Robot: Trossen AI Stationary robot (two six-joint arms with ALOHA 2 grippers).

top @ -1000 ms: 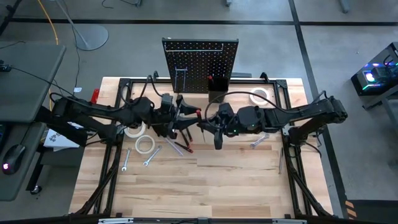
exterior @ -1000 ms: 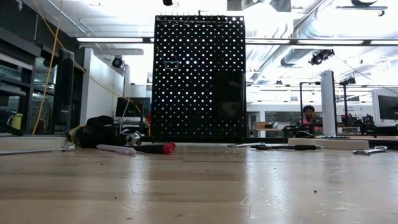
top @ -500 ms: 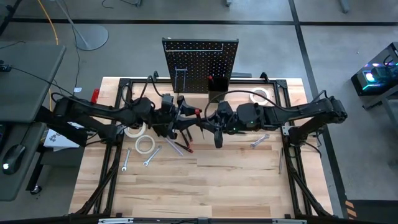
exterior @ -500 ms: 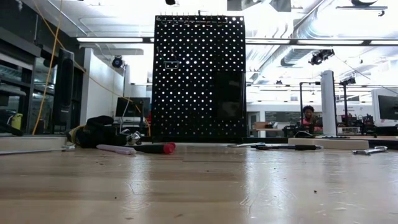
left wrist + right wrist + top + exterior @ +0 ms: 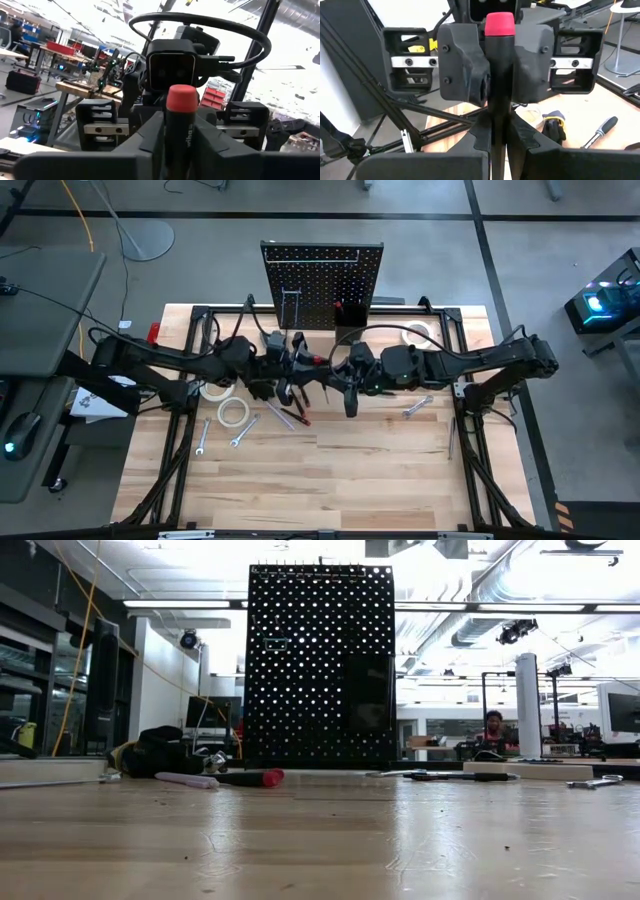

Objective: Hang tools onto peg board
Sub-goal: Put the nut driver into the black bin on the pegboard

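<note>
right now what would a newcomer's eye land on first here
Above mid-table, the two grippers meet nose to nose, both clamped on one red-capped screwdriver: the left gripper holds one end and the right gripper the other. Behind them the black peg board stands at the table's far edge. Loose wrenches and tape rolls lie on the wood under the left arm.
</note>
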